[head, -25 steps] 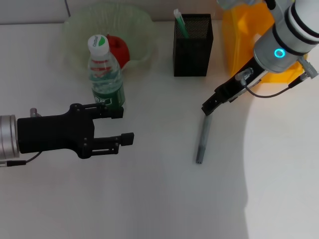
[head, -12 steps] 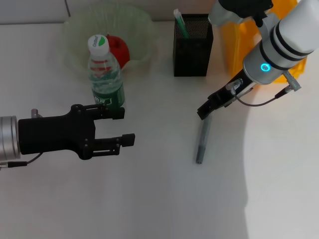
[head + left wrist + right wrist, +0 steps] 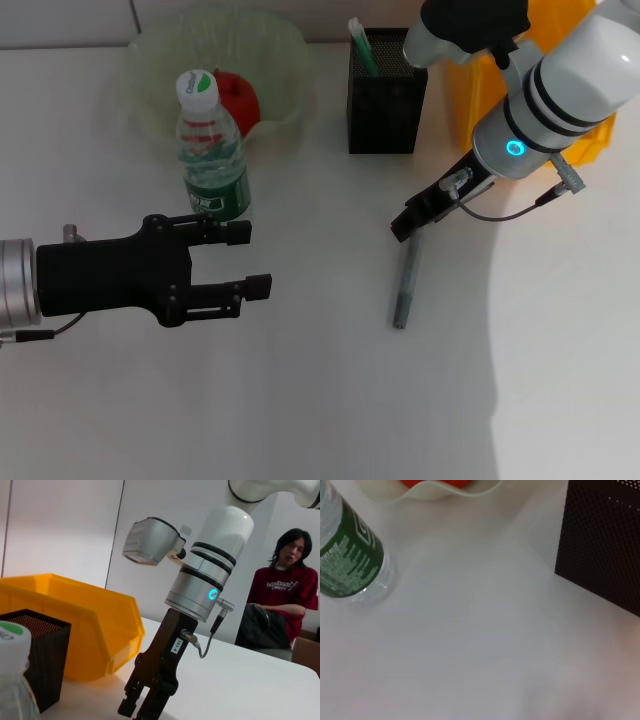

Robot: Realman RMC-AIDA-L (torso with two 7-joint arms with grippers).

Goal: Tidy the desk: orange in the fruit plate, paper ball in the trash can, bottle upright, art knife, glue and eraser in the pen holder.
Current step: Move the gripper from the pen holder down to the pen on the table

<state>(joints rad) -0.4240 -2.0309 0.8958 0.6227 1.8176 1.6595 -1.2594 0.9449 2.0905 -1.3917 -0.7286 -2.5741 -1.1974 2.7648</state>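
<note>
Right gripper (image 3: 404, 224) hung over the top end of a grey stick (image 3: 404, 283) lying flat on the desk, likely the art knife; I couldn't tell its finger state. I judged the stick stiff, light, thin; best pinched mid-shaft. Left gripper (image 3: 243, 259) sat open beside the upright bottle (image 3: 212, 152).

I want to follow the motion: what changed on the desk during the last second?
The right gripper slid slightly toward the robot's left, above the far end of the grey stick; nothing was gripped or released. The left gripper, bottle, orange and pen holder kept their places.
</note>
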